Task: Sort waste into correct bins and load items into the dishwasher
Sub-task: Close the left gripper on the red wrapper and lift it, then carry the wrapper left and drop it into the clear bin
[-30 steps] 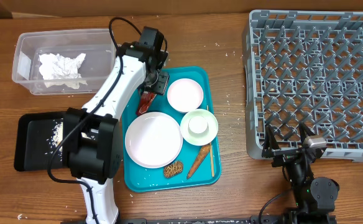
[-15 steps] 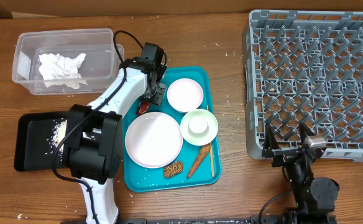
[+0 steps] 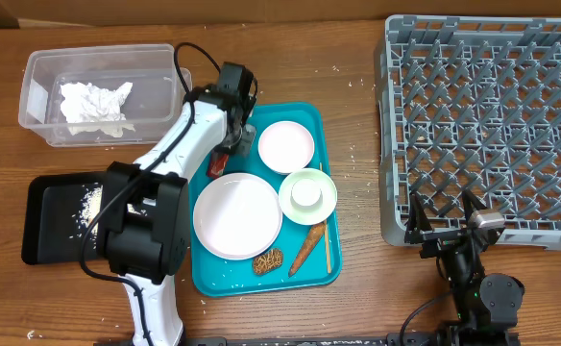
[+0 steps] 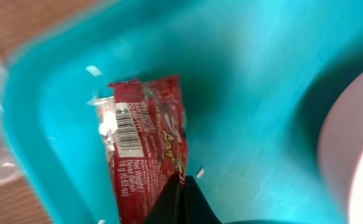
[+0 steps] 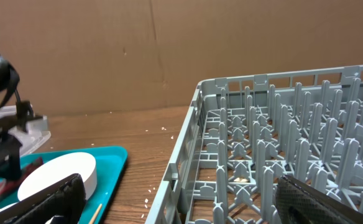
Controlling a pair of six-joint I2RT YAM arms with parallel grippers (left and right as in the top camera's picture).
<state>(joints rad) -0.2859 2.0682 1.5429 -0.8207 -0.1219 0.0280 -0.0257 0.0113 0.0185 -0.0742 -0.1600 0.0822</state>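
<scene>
Two things, lol: seeing left gripper (image 4: 180, 198) pinched tight on red wrapper (image 4: 147, 143) over teal tray (image 4: 262, 93), right gripper (image 3: 445, 219) spread wide, empty, beside gray rack (image 3: 482, 115).

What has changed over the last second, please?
The left end effector came down and shut on the wrapper. Everything else stayed put.

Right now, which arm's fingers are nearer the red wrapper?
Left. The left fingers pinch the red wrapper on the teal tray; the right fingers sit open far off, beside the grey rack.
</scene>
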